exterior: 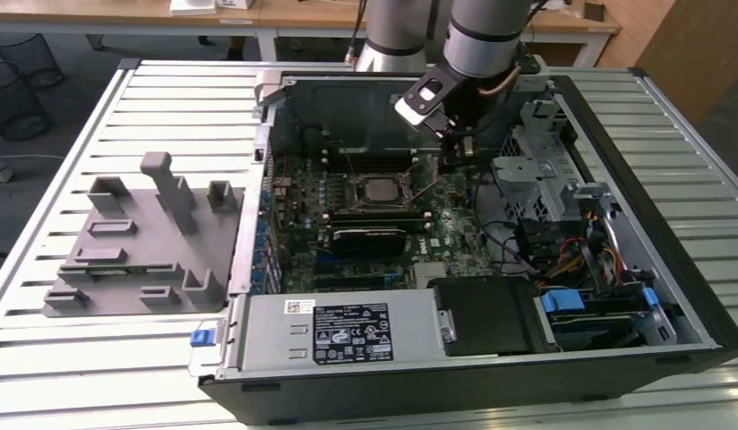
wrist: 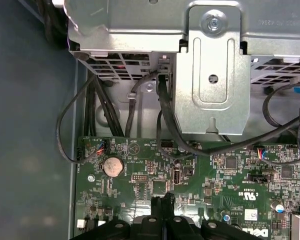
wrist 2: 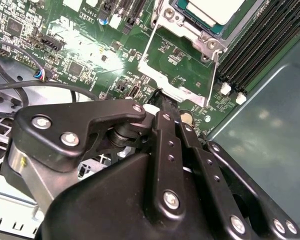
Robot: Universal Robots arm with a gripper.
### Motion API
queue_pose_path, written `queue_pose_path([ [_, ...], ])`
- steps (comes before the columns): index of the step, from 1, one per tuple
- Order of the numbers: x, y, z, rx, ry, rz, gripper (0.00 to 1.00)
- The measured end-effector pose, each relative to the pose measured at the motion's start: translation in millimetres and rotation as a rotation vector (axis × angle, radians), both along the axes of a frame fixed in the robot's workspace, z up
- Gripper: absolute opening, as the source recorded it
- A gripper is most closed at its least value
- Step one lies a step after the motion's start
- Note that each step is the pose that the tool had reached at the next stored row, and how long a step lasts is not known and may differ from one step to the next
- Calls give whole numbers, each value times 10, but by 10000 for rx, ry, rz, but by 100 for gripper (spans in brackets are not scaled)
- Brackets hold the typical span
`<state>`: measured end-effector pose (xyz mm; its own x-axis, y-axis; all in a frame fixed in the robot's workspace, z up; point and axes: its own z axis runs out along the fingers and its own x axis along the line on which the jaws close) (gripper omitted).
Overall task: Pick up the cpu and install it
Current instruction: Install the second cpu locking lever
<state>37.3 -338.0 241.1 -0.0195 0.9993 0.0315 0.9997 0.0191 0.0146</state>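
While the cpu (wrist 2: 214,11) sits already seated in its socket (exterior: 379,191) near the middle of the motherboard (exterior: 357,215), its pale silver top shows at the upper edge of the second wrist view, framed by the metal bracket (wrist 2: 176,80) with the retaining lever alongside. Just to the exterior view's right of that socket hangs the gripper (exterior: 461,154), its black fingers (wrist: 162,210) pressed together with nothing between them, tips low over the green board and apart from the chip. In the first wrist view a round coin battery (wrist: 112,166) lies on the board beyond the fingertips, with black cables (wrist: 140,95) running up to a silver drive cage (wrist: 210,70). Around all this stands the open computer case (exterior: 656,224) on a slatted white surface (exterior: 142,98), and at the left of the exterior view rests a grey plastic tray (exterior: 130,251) with upright blocks.
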Motion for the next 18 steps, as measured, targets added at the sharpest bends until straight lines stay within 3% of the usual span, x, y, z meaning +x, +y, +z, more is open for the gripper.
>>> queue_pose_path([
  [4,-24,0,0,0,0,0,11],
  [6,-126,0,-1,0,0,0,11],
  [18,-181,0,-1,0,0,1,11],
])
